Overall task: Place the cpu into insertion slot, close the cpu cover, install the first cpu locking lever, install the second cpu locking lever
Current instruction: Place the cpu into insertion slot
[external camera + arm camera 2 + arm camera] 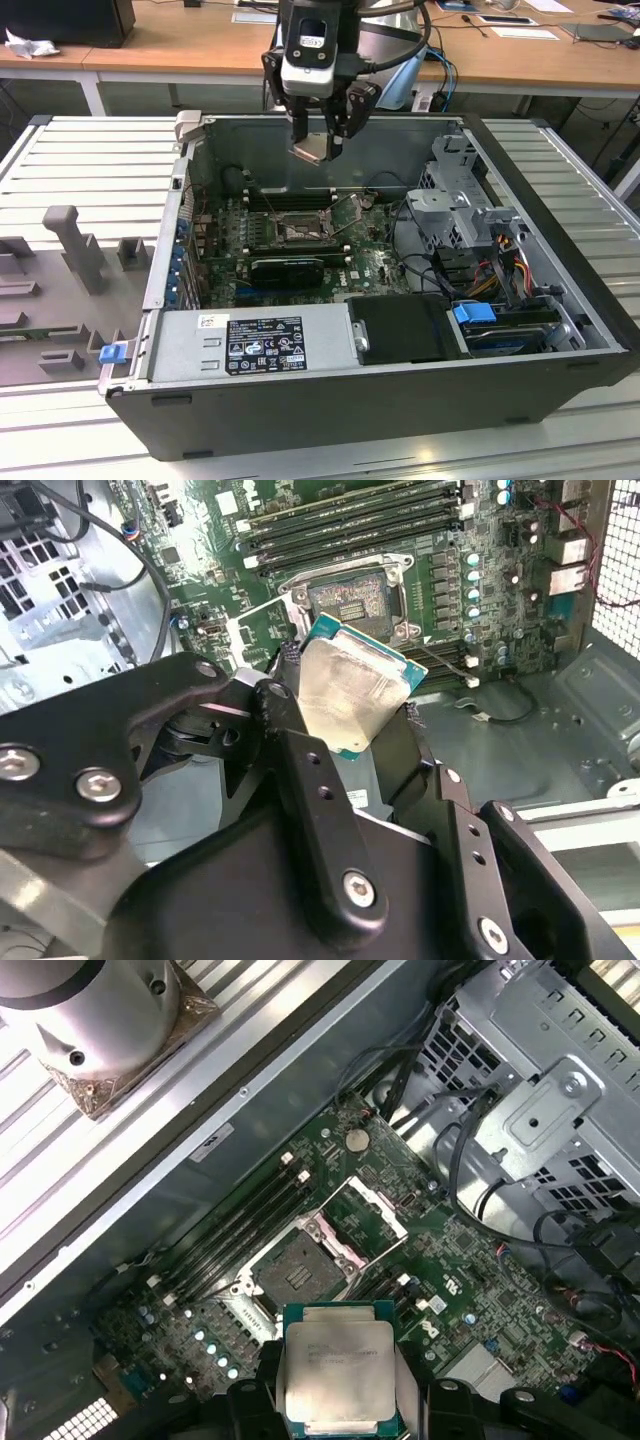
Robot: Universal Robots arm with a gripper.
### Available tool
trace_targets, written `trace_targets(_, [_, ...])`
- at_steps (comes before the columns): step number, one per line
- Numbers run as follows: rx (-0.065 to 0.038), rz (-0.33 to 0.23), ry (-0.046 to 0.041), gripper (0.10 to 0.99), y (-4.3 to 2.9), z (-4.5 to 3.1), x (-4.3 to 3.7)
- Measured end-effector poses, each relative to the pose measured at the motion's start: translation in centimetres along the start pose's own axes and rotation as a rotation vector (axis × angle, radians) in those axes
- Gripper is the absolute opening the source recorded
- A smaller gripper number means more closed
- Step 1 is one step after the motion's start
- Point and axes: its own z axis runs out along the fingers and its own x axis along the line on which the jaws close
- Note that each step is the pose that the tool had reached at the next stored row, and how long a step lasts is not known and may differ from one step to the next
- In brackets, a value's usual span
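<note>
My gripper (318,142) hangs above the open computer case, near its back wall, shut on the cpu (310,149). The cpu (352,695) is a pale silvery square chip on a green board, pinched by its edges between two black fingers (285,700). In the first wrist view the cpu (338,1365) sits in my gripper (338,1392), held well above the motherboard. The insertion slot (298,1272) lies bare below, dark-centred with a silver rim. Its cpu cover (366,1216) stands swung open beside it. The insertion slot (298,232) is about straight below the gripper.
Long black memory slots (240,1228) run beside the socket. A black expansion card (288,266) lies in front of it, then the power supply (250,340). A metal drive cage (462,208) with cables fills the exterior view's right. Grey fixtures (75,245) stand outside the case.
</note>
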Motion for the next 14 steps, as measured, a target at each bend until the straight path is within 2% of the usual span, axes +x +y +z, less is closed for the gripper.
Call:
trace_targets(10, [-0.002, 0.093, -0.0084, 0.529, 0.00, 0.02, 0.00])
trace_targets(14, [-0.003, 0.160, -0.0145, 0.529, -0.01, 0.16, 0.00])
